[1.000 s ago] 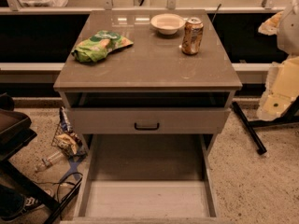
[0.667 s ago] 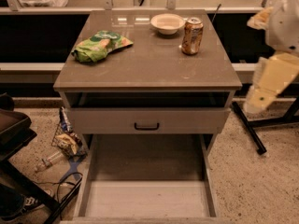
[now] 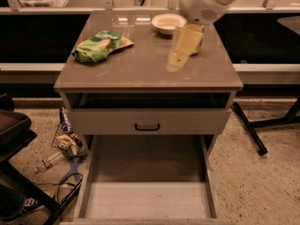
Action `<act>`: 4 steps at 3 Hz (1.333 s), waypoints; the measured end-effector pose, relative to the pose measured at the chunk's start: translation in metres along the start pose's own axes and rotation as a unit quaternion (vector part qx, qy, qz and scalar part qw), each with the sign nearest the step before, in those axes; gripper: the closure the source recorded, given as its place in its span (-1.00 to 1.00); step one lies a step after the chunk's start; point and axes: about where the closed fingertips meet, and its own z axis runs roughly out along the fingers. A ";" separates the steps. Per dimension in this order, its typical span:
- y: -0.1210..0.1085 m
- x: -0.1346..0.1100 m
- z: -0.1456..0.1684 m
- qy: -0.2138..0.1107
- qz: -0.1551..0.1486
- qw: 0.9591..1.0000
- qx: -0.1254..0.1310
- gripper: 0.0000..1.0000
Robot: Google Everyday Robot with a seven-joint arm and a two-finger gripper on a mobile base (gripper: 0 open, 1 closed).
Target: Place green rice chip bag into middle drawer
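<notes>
Well, the claw [image 3: 175, 63] hovers over the bench [image 3: 140, 71], apart from the green rice chip bag [image 3: 101, 45]; it is spread open. The middle drawer [image 3: 147, 200] waits, pulled out, below.

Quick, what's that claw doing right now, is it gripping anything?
Claw: above the cabinet top, right of centre; open. The green rice chip bag lies apart from it.
</notes>
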 end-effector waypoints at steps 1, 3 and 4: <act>-0.025 -0.038 0.036 -0.054 -0.048 0.997 0.002 -1.00; -0.034 -0.046 0.058 -0.072 -0.058 0.996 0.005 -1.00; -0.049 -0.057 0.111 -0.091 -0.071 0.993 -0.001 -1.00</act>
